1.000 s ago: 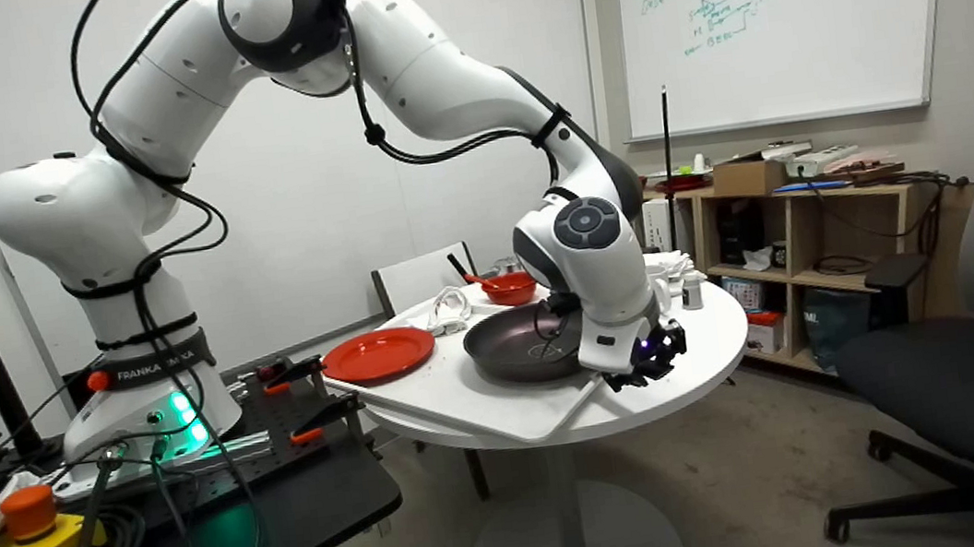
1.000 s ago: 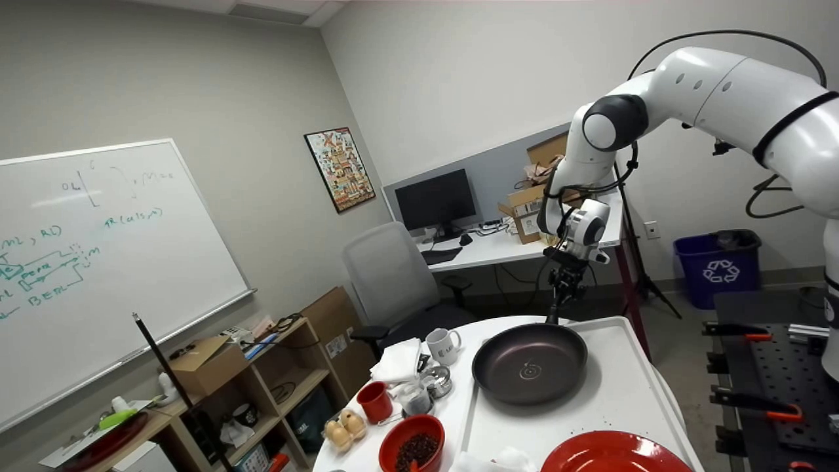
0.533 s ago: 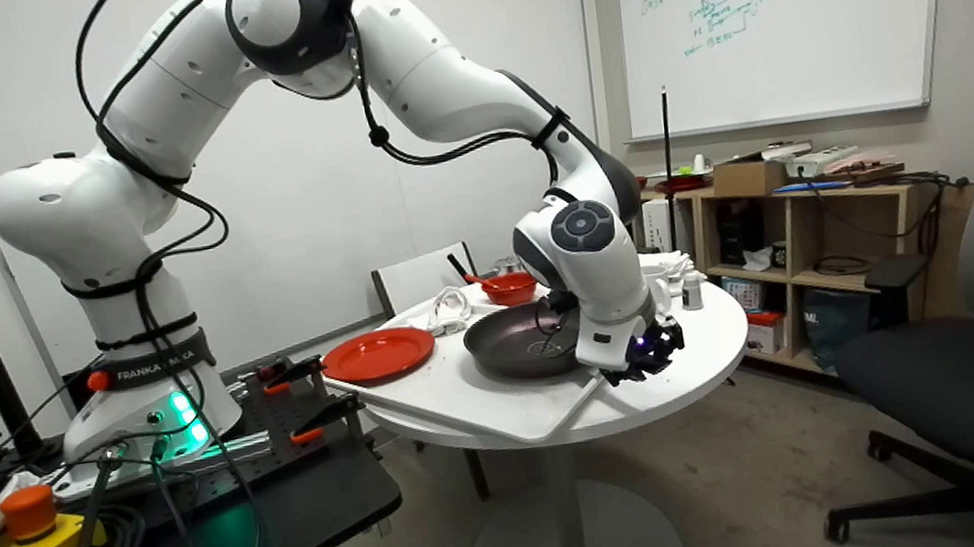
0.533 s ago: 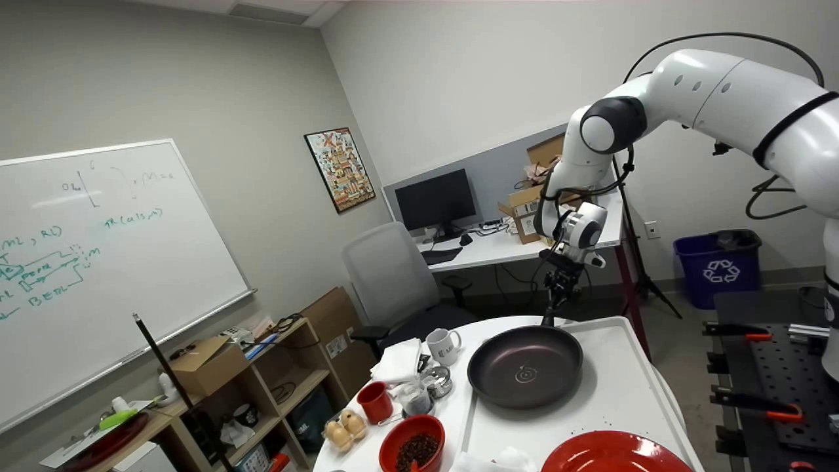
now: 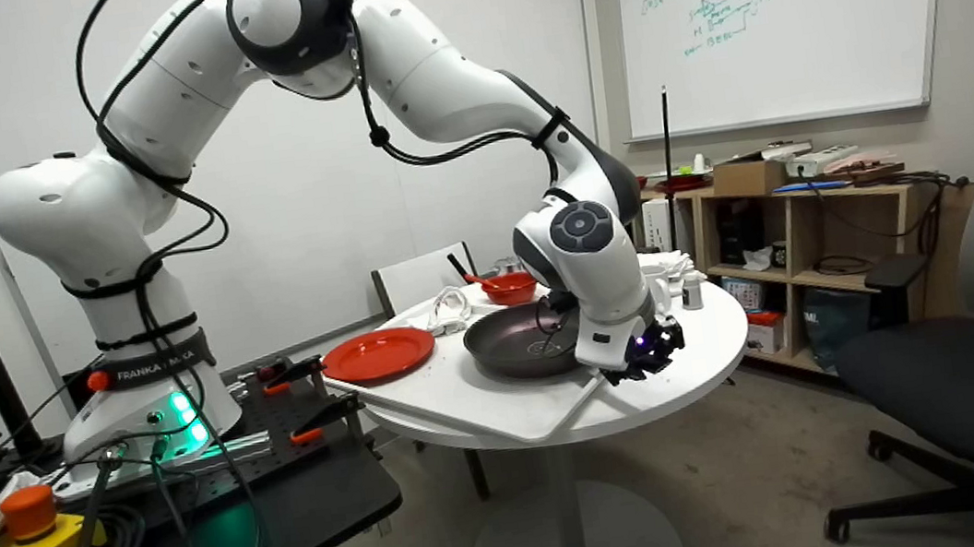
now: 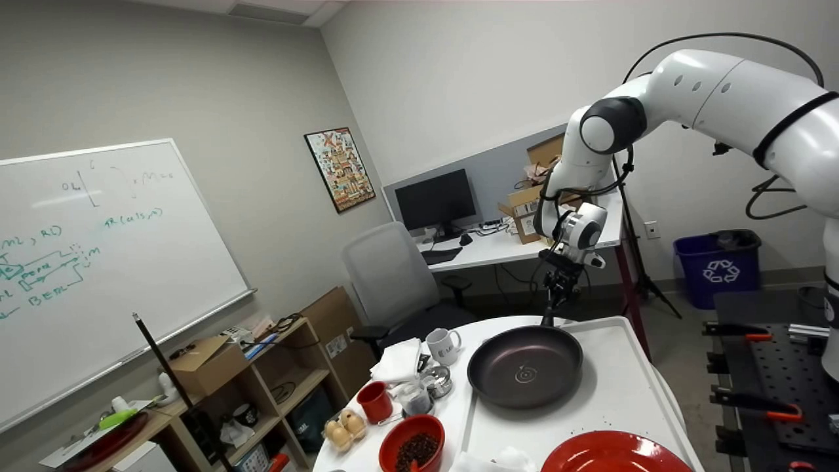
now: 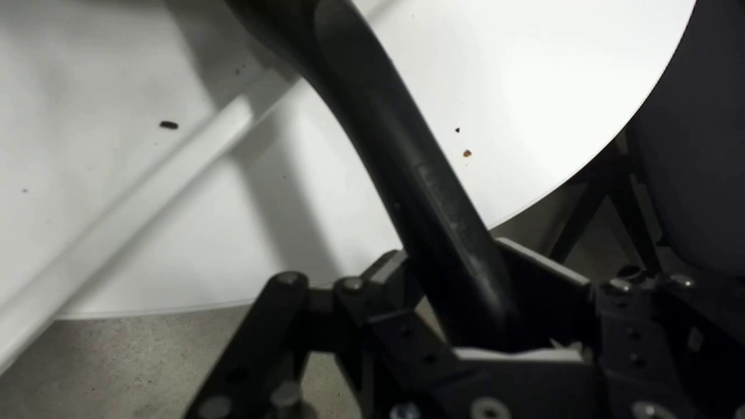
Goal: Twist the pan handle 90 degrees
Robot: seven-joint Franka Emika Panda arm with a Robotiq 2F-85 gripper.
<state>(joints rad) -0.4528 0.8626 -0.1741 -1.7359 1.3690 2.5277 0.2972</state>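
Note:
The black pan (image 6: pixel 524 368) sits partly on a white tray on the round table, and in an exterior view the pan (image 5: pixel 510 345) shows partly behind the arm's hand. Its pan handle (image 7: pixel 396 139) runs from the top of the wrist view down between my gripper's fingers. My gripper (image 7: pixel 457 262) is shut on the handle near its outer end, a finger on either side. Only a short stretch of the handle (image 6: pixel 548 317) shows in an exterior view, between the pan rim and the gripper (image 6: pixel 561 288).
A red plate (image 5: pixel 378 356) rests at the tray's (image 6: pixel 623 373) other end. Along the table stand a white mug (image 6: pixel 442 347), a red cup (image 6: pixel 375 402), a red bowl (image 6: pixel 388 451) and an egg carton (image 6: pixel 345 430). An office chair (image 5: pixel 972 363) stands beyond the table edge.
Over the first half second the pan and gripper shifted slightly together, leftward in the exterior view facing the monitor. In the last half second I see no movement; the grip stays the same.

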